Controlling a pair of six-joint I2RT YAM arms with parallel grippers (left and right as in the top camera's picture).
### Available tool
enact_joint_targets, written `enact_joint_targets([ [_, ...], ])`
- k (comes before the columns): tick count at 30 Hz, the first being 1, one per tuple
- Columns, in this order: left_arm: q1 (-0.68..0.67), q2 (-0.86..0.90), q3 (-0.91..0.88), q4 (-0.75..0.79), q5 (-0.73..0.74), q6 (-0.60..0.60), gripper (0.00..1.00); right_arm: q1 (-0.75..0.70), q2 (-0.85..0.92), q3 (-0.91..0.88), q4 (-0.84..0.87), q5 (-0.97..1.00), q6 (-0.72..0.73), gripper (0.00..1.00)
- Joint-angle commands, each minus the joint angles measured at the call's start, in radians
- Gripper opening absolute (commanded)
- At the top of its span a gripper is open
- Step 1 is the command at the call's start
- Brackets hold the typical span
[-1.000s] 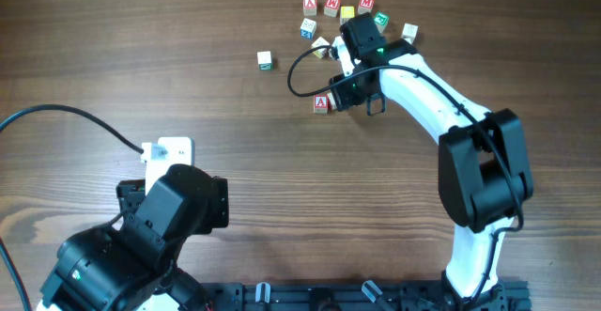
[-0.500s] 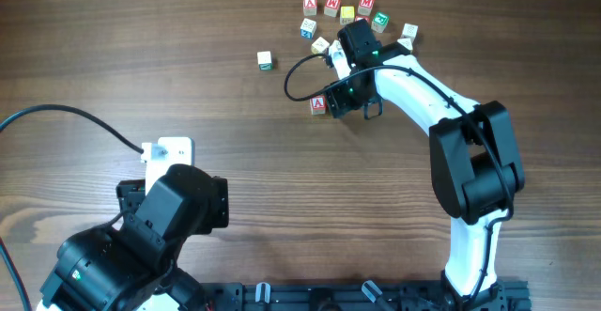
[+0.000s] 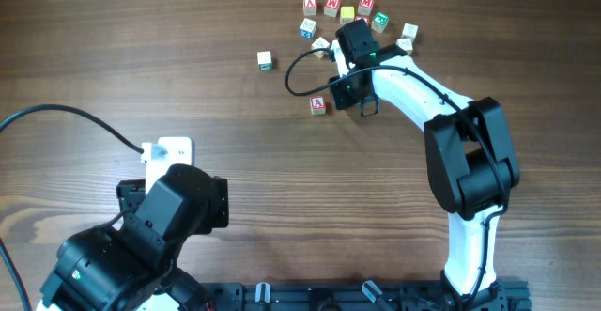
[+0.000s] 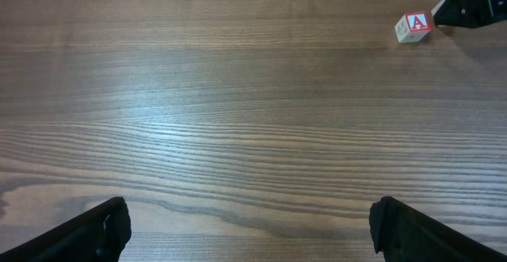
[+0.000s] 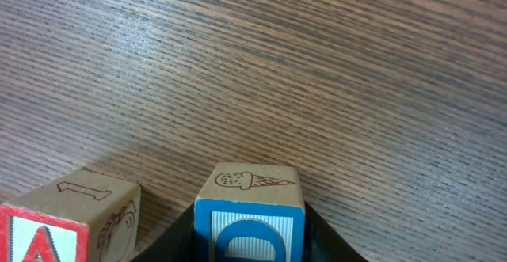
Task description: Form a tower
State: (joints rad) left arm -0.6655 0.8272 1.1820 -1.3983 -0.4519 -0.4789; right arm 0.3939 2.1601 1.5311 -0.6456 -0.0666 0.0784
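No tower is in view; the cubes lie singly. In the right wrist view a pale wooden cube with a blue letter face and an ice-cream drawing (image 5: 252,206) sits between my right gripper's (image 5: 250,234) jaws, which press on both its sides. It rests on or just above the table. Just left of it lies a red "A" cube (image 5: 63,218), also seen from overhead (image 3: 317,104) beside the right gripper (image 3: 346,90). My left gripper (image 4: 249,230) hangs open over bare wood, far from the red "A" cube (image 4: 414,26).
Several loose letter cubes (image 3: 343,12) lie clustered behind the right gripper. A single green-marked cube (image 3: 265,60) sits to their left. A black cable (image 3: 299,67) loops beside the right wrist. The left arm (image 3: 150,226) fills the near-left corner.
My right gripper has slid a little left, towards the red "A" cube, and its jaws have narrowed onto the blue-marked cube. The left arm has not moved.
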Motion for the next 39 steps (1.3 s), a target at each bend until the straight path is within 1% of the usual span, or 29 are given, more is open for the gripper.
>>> enact_joint_targets([
  [1, 0.002, -0.002, 0.002, 0.002, -0.002, 0.008, 1.0, 0.0, 0.021, 0.011, 0.002, 0.006, 0.061, 0.28],
  [5, 0.002, -0.002, 0.002, 0.002, -0.002, 0.008, 1.0, 0.0, -0.001, 0.136, -0.146, 0.006, 0.109, 0.25],
  [7, 0.002, -0.002, 0.002, 0.002, -0.002, 0.008, 1.0, 0.0, -0.027, 0.21, -0.225, 0.005, 0.181, 0.25],
  [8, 0.002, -0.002, 0.002, 0.002, -0.002, 0.008, 1.0, 0.0, -0.033, 0.224, -0.243, 0.001, 0.212, 0.25],
  [12, 0.002, -0.002, 0.002, 0.002, -0.002, 0.008, 1.0, 0.002, -0.04, 0.236, -0.269, -0.116, 0.323, 0.26],
  [15, 0.002, -0.002, 0.002, 0.002, -0.002, 0.008, 1.0, 0.033, -0.04, 0.236, -0.27, -0.113, 0.32, 0.26],
  [19, 0.002, -0.002, 0.002, 0.002, -0.002, 0.008, 1.0, 0.135, -0.04, 0.234, -0.273, 0.047, 0.318, 0.27],
  [20, 0.002, -0.002, 0.002, 0.002, -0.002, 0.008, 1.0, 0.155, -0.04, 0.234, -0.27, 0.071, 0.318, 0.3],
  [23, 0.002, -0.002, 0.002, 0.002, -0.002, 0.008, 1.0, 0.204, -0.04, 0.234, -0.255, 0.126, 0.319, 0.31],
  [29, 0.002, -0.002, 0.002, 0.002, -0.002, 0.008, 1.0, 0.21, -0.039, 0.207, -0.252, 0.222, 0.32, 0.31],
  [32, 0.002, -0.002, 0.002, 0.002, -0.002, 0.008, 1.0, 0.209, -0.039, 0.154, -0.206, 0.223, 0.314, 0.33],
  [36, 0.002, -0.002, 0.002, 0.002, -0.002, 0.008, 1.0, 0.209, -0.039, 0.149, -0.194, 0.222, 0.294, 0.35],
  [37, 0.002, -0.002, 0.002, 0.002, -0.002, 0.008, 1.0, 0.209, -0.039, 0.149, -0.188, 0.211, 0.285, 0.38],
  [39, 0.002, -0.002, 0.002, 0.002, -0.002, 0.008, 1.0, 0.209, -0.039, 0.148, -0.185, 0.197, 0.284, 0.39],
])
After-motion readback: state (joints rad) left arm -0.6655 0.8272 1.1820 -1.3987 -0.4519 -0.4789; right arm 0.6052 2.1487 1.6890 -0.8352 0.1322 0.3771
